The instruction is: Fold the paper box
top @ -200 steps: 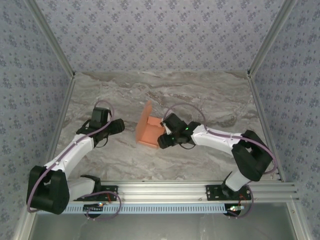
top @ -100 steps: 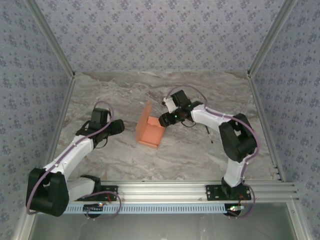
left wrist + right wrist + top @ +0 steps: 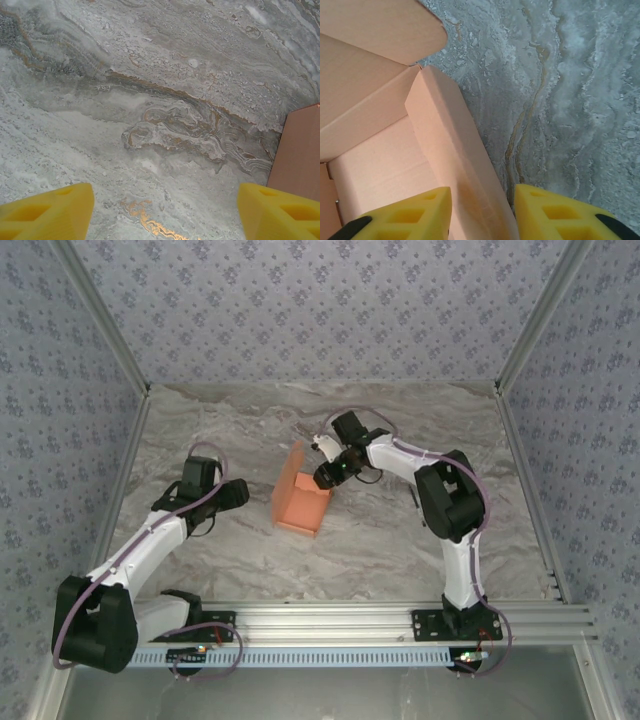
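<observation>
The paper box is a salmon-orange card tray in the middle of the marble table, with its left flap standing up. My right gripper is at the box's far right corner. In the right wrist view its yellow fingers stand astride the box's right side wall, one inside the box and one outside over the table. The right gripper is open, though narrow. My left gripper waits left of the box, open wide and empty, with the box's edge at its right.
The marble tabletop is bounded by patterned walls with metal rails on the left and right. The arms' mounting rail runs along the near edge.
My right arm has swung from the box's near right side to its far right corner. Its jaws have narrowed around the side wall. The left arm and the box have stayed put.
</observation>
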Available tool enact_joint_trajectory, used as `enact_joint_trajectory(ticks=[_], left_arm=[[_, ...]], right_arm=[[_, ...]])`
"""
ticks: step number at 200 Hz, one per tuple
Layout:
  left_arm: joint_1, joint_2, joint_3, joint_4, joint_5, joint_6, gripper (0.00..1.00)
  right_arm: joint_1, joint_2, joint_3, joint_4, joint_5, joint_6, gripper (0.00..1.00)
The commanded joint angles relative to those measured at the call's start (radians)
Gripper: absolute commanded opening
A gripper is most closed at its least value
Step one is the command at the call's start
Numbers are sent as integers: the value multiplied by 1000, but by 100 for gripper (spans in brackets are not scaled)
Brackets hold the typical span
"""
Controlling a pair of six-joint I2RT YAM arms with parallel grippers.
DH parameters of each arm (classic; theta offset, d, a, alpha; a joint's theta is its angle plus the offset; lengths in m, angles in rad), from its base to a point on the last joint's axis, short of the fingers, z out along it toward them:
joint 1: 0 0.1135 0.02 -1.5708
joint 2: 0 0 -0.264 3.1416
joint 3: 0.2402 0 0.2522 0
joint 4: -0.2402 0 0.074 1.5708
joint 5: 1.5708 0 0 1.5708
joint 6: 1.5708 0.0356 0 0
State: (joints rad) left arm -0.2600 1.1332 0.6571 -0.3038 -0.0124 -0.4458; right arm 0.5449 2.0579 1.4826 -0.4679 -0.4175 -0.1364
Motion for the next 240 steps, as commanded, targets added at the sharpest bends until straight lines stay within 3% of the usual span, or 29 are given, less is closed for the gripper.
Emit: enact_joint_trajectory(ticks=[1, 64, 110, 161, 240], left_arm=[[4, -4, 2, 0, 13, 16, 75], [4, -9, 2, -6, 14, 21, 75], [4, -9, -1, -6, 18, 22, 76], [4, -6, -8, 7, 34, 22, 76], [4, -16, -24, 14, 48, 19, 76]], right_arm=[[3, 34, 51, -66, -27, -54, 35], [18, 71, 105, -123, 60, -105, 25], [52, 29, 63, -129, 253, -82, 15], [99, -66, -63, -125, 465, 30, 14], [159, -29, -74, -226, 695, 111, 13]])
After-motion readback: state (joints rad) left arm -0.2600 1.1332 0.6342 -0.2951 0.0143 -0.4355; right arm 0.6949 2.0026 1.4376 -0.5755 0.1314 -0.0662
